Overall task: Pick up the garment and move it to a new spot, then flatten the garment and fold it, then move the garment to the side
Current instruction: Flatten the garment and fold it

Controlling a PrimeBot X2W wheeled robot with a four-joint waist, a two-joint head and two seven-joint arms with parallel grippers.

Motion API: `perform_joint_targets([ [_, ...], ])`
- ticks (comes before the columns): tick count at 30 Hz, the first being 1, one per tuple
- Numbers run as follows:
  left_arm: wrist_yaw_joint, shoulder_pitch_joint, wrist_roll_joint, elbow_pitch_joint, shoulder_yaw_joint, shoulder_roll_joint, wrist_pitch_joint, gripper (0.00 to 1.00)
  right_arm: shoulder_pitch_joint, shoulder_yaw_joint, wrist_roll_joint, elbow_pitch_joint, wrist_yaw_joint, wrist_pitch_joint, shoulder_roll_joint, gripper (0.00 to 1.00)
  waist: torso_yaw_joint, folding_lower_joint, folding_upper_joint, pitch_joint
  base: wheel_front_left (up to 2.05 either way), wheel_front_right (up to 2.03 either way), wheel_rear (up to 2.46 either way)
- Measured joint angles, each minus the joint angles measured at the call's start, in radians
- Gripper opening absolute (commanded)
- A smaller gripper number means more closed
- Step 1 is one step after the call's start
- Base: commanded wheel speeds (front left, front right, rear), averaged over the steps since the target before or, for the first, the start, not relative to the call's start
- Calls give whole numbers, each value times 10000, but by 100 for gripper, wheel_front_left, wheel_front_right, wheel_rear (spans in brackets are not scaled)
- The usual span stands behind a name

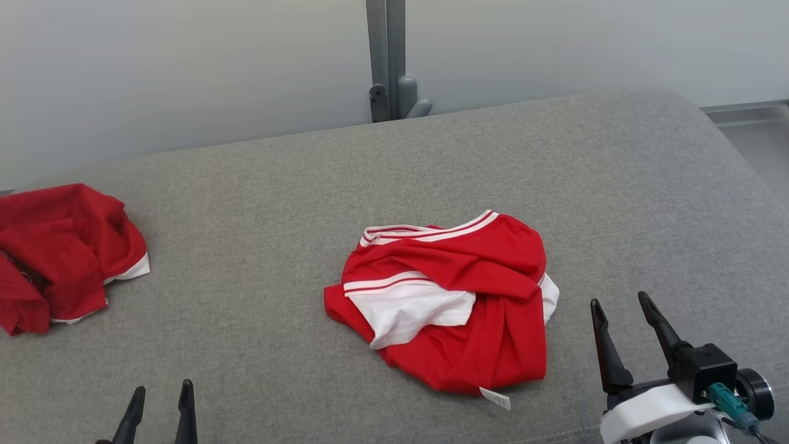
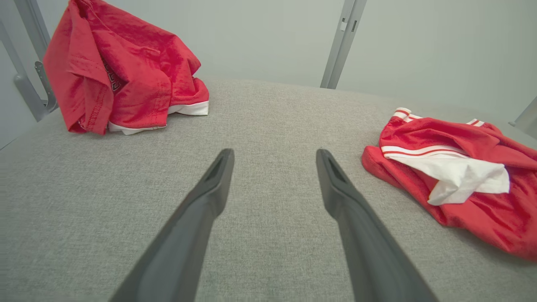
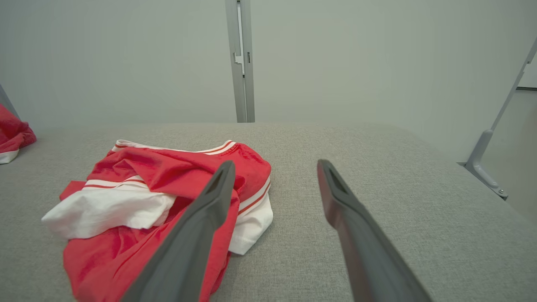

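Head view shows the crumpled red-and-white garment (image 1: 444,302) lying in the middle of the grey padded table (image 1: 265,197). Just beside its right edge the right gripper (image 1: 618,299) points forward, fingers spread wide and empty. The left gripper (image 1: 162,387) sits well apart, also spread wide, holding nothing. A second red shirt (image 1: 55,253) lies far left.

The garment (image 1: 493,271) is soft red cloth with white trim, faintly shiny at the creases. The table (image 1: 259,197) wears coarse, matt grey woven fabric. The left gripper (image 2: 275,153) has smooth, matt dark fingers (image 2: 201,214), seemingly plastic. The post (image 1: 386,55) is smooth grey metal.
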Motion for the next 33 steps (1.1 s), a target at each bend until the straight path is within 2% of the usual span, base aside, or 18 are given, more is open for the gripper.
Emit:
perform_joint_targets([
  [5, -257, 17, 447, 127, 278, -336, 0, 100, 55, -19, 0, 13, 0, 0, 65, 100, 93, 0, 0, -4, 0, 0, 0],
  [9, -301, 15, 585, 142, 431, -418, 0, 100, 73, -2, 0, 56, 0, 0, 88, 100, 95, 0, 0, 5, 0, 0, 0],
  [33, -318, -10, 481, -102, 188, -213, 0, 100, 31, 71, 12, 159, 0, 0, 171, 100, -199, 0, 0, 108, 0, 0, 0],
])
